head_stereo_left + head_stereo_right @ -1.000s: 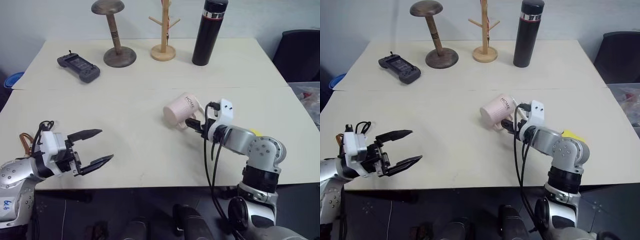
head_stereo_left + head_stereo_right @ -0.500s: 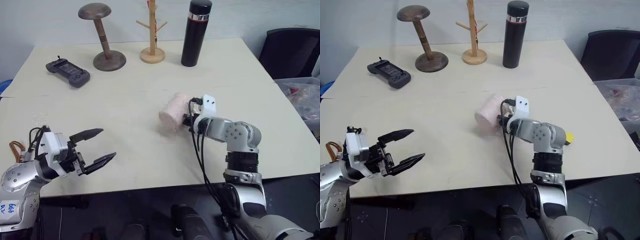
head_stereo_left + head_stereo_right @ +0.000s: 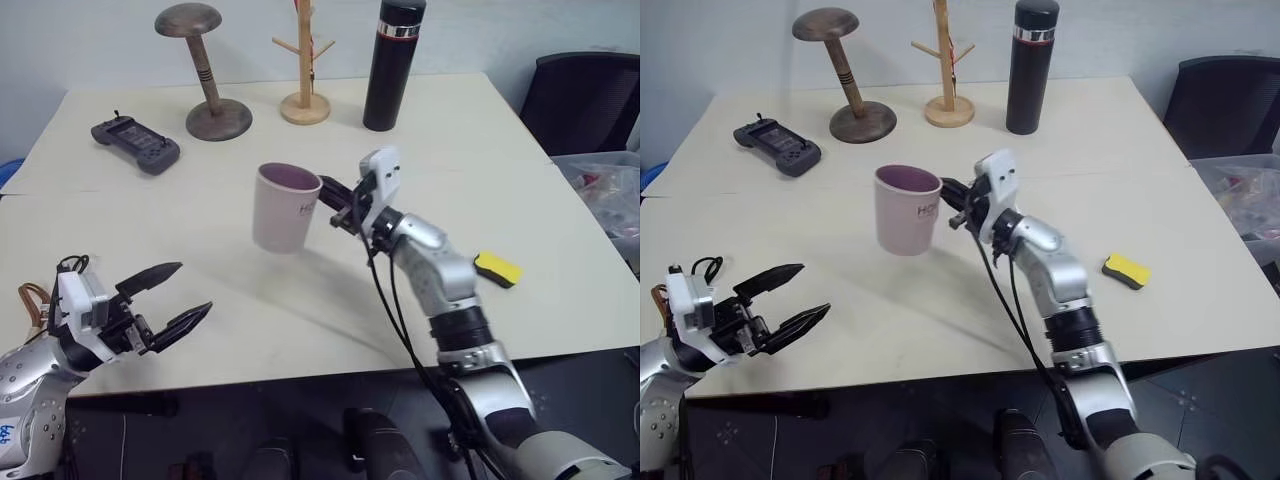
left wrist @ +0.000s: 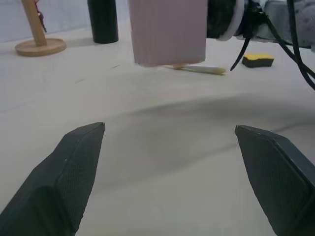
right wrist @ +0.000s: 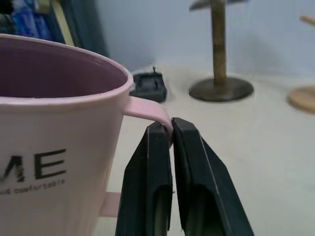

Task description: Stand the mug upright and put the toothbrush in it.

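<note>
Right gripper point(image 3: 338, 205) pinched shut on handle of upright mug point(image 3: 285, 207) held beyond it; thin grip risks mug swinging, slipping.

The pale pink cylindrical mug point(image 4: 167, 32) loses its rim and upper wall past the left wrist picture's edge, and its lower body runs out of the right wrist picture, where the dark lettering point(image 5: 34, 167) is cut to its last letters with a smaller line beneath, too small to read fully. Its loop handle point(image 5: 147, 113) is partly covered by the right gripper's black fingers point(image 5: 150, 191). Behind the mug, the slim white toothbrush point(image 4: 199, 69) shows one end; the rest is hidden. Near the table's far edge, the wooden peg stand point(image 3: 303, 60) and black flask point(image 3: 392, 62) are cropped on top.
</note>
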Robot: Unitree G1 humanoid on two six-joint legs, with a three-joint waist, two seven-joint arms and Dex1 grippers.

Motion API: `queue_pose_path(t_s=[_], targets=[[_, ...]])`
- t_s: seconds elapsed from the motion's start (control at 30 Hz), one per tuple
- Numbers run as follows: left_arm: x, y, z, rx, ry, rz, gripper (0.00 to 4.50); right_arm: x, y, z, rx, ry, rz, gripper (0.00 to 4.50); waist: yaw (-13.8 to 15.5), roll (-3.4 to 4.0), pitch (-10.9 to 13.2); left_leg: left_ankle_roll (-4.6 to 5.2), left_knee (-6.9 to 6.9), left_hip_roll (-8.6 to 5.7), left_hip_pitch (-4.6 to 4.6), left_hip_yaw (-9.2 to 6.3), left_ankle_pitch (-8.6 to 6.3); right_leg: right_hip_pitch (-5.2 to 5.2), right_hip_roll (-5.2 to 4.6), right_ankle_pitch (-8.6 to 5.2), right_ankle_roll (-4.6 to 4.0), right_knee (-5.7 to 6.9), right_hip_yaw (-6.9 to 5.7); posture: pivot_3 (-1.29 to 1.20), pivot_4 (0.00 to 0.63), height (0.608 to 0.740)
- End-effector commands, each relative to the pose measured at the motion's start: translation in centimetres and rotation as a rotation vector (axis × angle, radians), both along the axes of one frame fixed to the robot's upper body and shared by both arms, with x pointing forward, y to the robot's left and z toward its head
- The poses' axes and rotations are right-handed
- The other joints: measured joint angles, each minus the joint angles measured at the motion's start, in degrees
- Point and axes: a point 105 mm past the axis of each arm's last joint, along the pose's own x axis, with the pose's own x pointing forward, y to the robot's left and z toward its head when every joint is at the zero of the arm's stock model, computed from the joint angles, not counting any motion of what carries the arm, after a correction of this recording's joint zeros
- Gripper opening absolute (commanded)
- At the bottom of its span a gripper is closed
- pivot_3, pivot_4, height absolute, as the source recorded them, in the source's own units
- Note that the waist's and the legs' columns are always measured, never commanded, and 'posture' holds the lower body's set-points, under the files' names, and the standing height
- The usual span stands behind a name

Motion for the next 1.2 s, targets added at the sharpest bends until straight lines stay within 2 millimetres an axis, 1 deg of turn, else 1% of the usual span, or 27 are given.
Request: queue_pose_path(t_s=[0.03,0.1,0.13,0.2,0.23,0.37,0.47,0.53,0.57,0.6,0.63,0.67,0.7,0.73,0.8,0.83,0.9,0.93,0.97,1.0,1.03,1.1,1.2], targets=[[-0.7,0.1,-0.1,-0.027,0.002,0.014,4.5,0.2,1.7,-2.1,-0.056,-0.14,-0.049,0.01,-0.1,0.01,0.0,0.0,0.01,0.0,-0.01,0.0,0.0,0.0,0.0,0.0,0.0,0.0,0.0,0.0,0.15,0.74],[-0.6,0.1,-0.3,-0.023,0.001,0.018,4.5,0.0,2.8,-3.7,-0.113,-0.156,-0.037,0.01,0.0,0.03,0.0,-0.01,0.03,-0.01,-0.05,-0.01,0.0,-0.03,-0.01,0.0,-0.01,0.0,-0.02,0.0,0.15,0.74],[-0.5,0.2,-0.2,-0.022,-0.003,0.021,4.5,-0.1,3.1,-4.1,-0.118,-0.152,-0.019,0.01,0.1,0.03,0.0,-0.01,0.07,-0.01,-0.08,-0.04,0.01,-0.03,-0.02,-0.01,-0.01,-0.01,-0.07,0.0,0.15,0.74],[-0.2,0.2,0.1,-0.022,-0.021,0.03,4.5,-0.6,3.4,-4.3,-0.111,-0.146,0.047,0.01,0.2,0.03,0.0,-0.01,0.18,-0.01,-0.11,-0.07,0.01,0.0,-0.04,-0.01,-0.01,-0.01,-0.13,0.0,0.15,0.74],[-0.1,0.2,0.1,-0.022,-0.025,0.032,4.5,-0.8,3.5,-4.3,-0.111,-0.147,0.069,0.55,0.2,0.03,0.0,-0.01,0.24,-0.02,-0.12,-0.08,0.01,0.02,-0.05,-0.01,-0.01,0.0,-0.13,0.0,0.15,0.74],[0.2,0.3,-0.4,-0.005,-0.006,0.04,4.5,-0.8,2.4,-4.1,-0.171,-0.216,0.057,1.66,0.1,0.03,0.0,-0.02,0.25,-0.01,-0.09,-0.11,0.0,0.06,-0.05,0.0,-0.01,0.01,-0.14,0.0,0.15,0.74],[0.1,0.6,-0.9,-0.006,0.004,0.045,4.5,-1.2,1.0,-3.1,-0.194,-0.273,0.046,2.74,0.1,0.04,0.0,-0.02,0.25,-0.02,-0.1,-0.11,0.0,0.05,-0.05,0.0,-0.01,0.01,-0.14,0.0,0.15,0.74],[0.1,0.6,-1.0,-0.017,0.012,0.033,4.5,-1.9,-0.6,-2.5,-0.199,-0.298,0.055,3.38,0.4,0.04,0.0,-0.03,0.25,-0.01,-0.11,-0.12,0.0,0.05,-0.05,-0.01,-0.01,0.0,-0.14,0.0,0.15,0.74],[0.0,0.4,-1.0,-0.054,0.042,0.021,4.5,-2.3,-1.7,-2.7,-0.22,-0.291,0.061,3.76,0.6,0.03,0.0,-0.02,0.26,-0.02,-0.13,-0.15,0.0,0.05,-0.07,0.0,-0.01,-0.01,-0.16,0.0,0.15,0.74],[-0.1,0.1,-0.8,-0.068,0.064,-0.004,4.5,-3.4,-3.8,-3.1,-0.244,-0.297,0.08,4.08,0.7,0.02,0.0,-0.01,0.26,-0.02,-0.14,-0.16,-0.01,0.07,-0.08,0.0,-0.01,-0.02,-0.16,0.0,0.15,0.74],[-0.1,-0.2,-0.6,-0.064,0.062,-0.02,4.5,-4.7,-5.8,-3.2,-0.25,-0.298,0.104,4.08,1.4,0.01,0.0,0.01,0.27,-0.02,-0.13,-0.15,-0.02,0.08,-0.09,0.0,0.0,-0.03,-0.15,0.0,0.15,0.74],[-0.1,-0.3,-0.4,-0.058,0.057,-0.03,4.5,-5.8,-7.0,-3.2,-0.255,-0.298,0.125,4.08,1.9,0.0,0.0,0.02,0.27,-0.02,-0.16,-0.18,-0.03,0.09,-0.1,0.0,0.0,-0.05,-0.16,0.0,0.15,0.74],[0.0,-0.7,0.0,-0.057,0.043,-0.05,4.5,-6.8,-9.1,-2.9,-0.233,-0.297,0.1,4.08,2.3,0.01,0.0,0.04,0.27,-0.02,-0.19,-0.27,-0.04,0.11,-0.1,0.0,0.0,-0.09,-0.19,0.0,0.15,0.74],[0.0,-1.2,0.6,-0.052,0.028,-0.08,4.5,-8.0,-11.2,-3.6,-0.259,-0.276,0.086,4.08,3.1,0.02,0.0,0.07,0.27,-0.03,-0.2,-0.29,-0.06,0.13,-0.11,0.0,0.0,-0.13,-0.19,0.0,0.15,0.74],[0.2,-2.2,1.8,-0.031,0.0,-0.144,4.5,-10.0,-15.2,-5.1,-0.342,-0.214,0.044,4.08,3.9,0.01,0.1,0.09,0.28,-0.04,-0.28,-0.31,-0.07,0.15,-0.12,0.02,0.04,-0.25,-0.19,0.0,0.15,0.74],[0.3,-2.7,2.4,-0.02,-0.009,-0.178,4.5,-10.6,-17.3,-5.8,-0.368,-0.17,-0.015,4.08,4.5,-0.01,0.1,0.11,0.33,-0.08,-0.27,-0.29,-0.08,0.18,-0.16,0.03,0.05,-0.39,-0.17,0.0,0.15,0.74],[0.9,-3.9,3.6,0.006,-0.032,-0.236,4.5,-12.1,-21.3,-7.1,-0.421,-0.11,-0.138,4.44,4.7,-0.05,0.1,0.11,0.35,-0.07,-0.11,-0.22,-0.08,0.32,-0.15,0.04,0.07,-0.38,-0.11,0.0,0.15,0.74],[1.2,-4.3,3.9,0.016,-0.029,-0.255,4.5,-12.7,-23.0,-7.5,-0.439,-0.089,-0.205,4.48,4.7,-0.05,0.1,0.11,0.34,-0.07,0.02,-0.17,-0.08,0.43,-0.14,0.04,0.08,-0.35,-0.05,0.0,0.15,0.74],[1.2,-4.8,3.9,0.043,-0.009,-0.291,4.5,-13.3,-24.3,-7.8,-0.452,-0.074,-0.259,4.48,4.7,-0.04,0.1,0.11,0.31,-0.04,0.18,-0.17,-0.08,0.59,-0.12,0.04,0.08,-0.34,-0.05,0.0,0.15,0.74],[1.3,-5.3,4.0,0.061,0.001,-0.321,4.5,-13.8,-25.3,-8.1,-0.46,-0.057,-0.312,4.48,4.5,0.01,0.1,0.1,0.25,-0.02,0.33,-0.17,-0.08,0.7,-0.1,0.04,0.07,-0.36,-0.04,0.0,0.15,0.74],[1.4,-5.6,4.3,0.068,-0.001,-0.337,4.5,-14.1,-25.9,-8.2,-0.468,-0.046,-0.351,4.48,4.2,0.03,0.1,0.09,0.13,-0.02,0.55,-0.07,-0.09,0.79,-0.06,0.04,0.06,-0.35,0.09,0.0,0.15,0.74],[1.9,-6.0,4.7,0.075,-0.009,-0.359,4.5,-14.4,-26.0,-8.3,-0.476,-0.024,-0.365,4.48,3.6,0.04,0.1,0.09,-0.13,-0.01,0.88,0.05,-0.08,0.97,-0.03,0.02,0.04,-0.37,0.22,0.0,0.15,0.74],[2.3,-6.2,4.7,0.086,-0.002,-0.375,4.5,-13.7,-25.3,-7.6,-0.457,-0.01,-0.365,4.48,3.0,0.05,0.1,0.03,-0.29,0.05,1.04,0.1,-0.05,1.02,0.04,0.01,0.02,-0.39,0.27,0.0,0.15,0.74]])
